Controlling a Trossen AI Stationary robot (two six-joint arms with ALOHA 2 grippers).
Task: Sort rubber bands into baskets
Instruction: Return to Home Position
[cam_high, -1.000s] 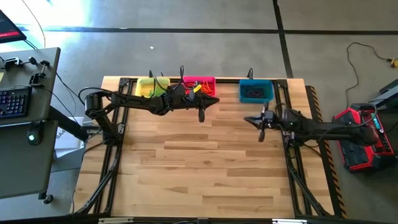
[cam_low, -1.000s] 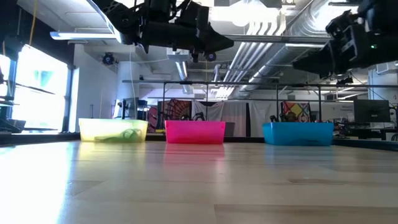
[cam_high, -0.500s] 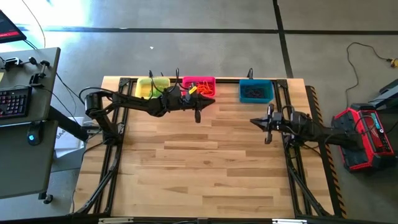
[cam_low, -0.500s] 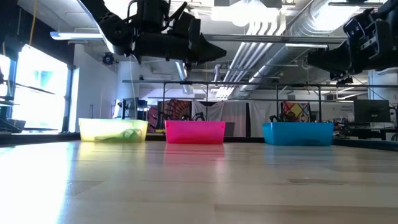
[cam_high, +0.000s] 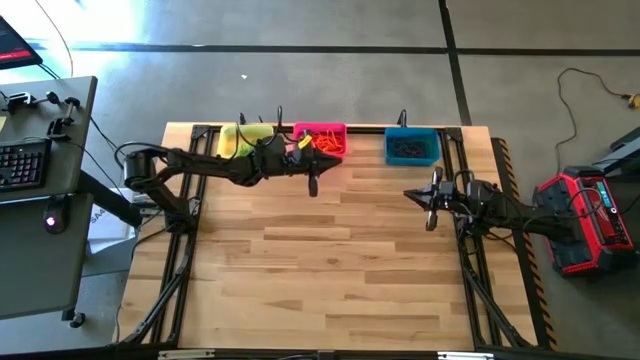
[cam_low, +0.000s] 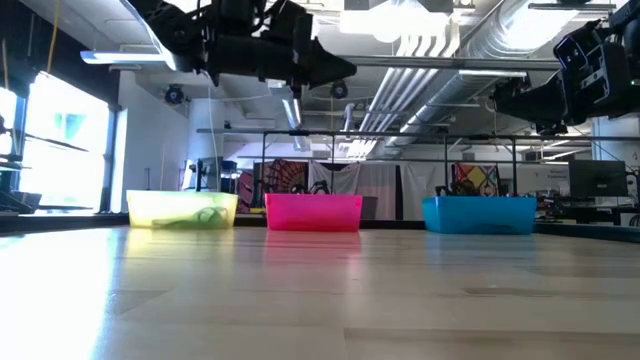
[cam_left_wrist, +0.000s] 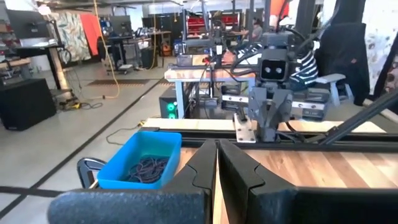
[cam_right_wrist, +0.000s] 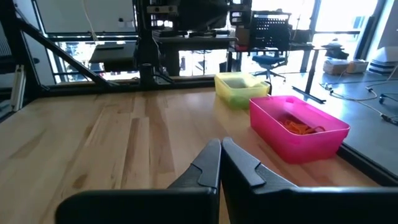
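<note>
You have all three baskets in a row along the far edge of the desk (cam_high: 330, 270): the yellow basket (cam_low: 182, 210) toward the far left corner, the pink basket (cam_low: 314, 214) about midway, and the teal basket (cam_low: 479, 215) toward the far right corner. Green rubber bands (cam_low: 185, 220) lie in the yellow one, orange rubber bands (cam_right_wrist: 297, 127) in the pink one, and dark rubber bands (cam_left_wrist: 147, 168) in the teal one. Your left end effector (cam_left_wrist: 217, 146) hangs above the desk just on the near side of the pink basket, close to its front wall but not touching it. The left arm reaches in across the yellow basket and covers part of it from above. Its two fingers are pressed together along their inner edges, tip against tip. Your right end effector (cam_right_wrist: 221, 144) sits near the right edge of the desk, on the near side of the teal basket and apart from it. Its fingers are likewise brought together, touching only each other. From desk height both arms show high up, well above the basket rims. The left wrist camera looks across at the teal basket and the right arm beyond it, while the right wrist camera looks toward the pink and yellow baskets.
</note>
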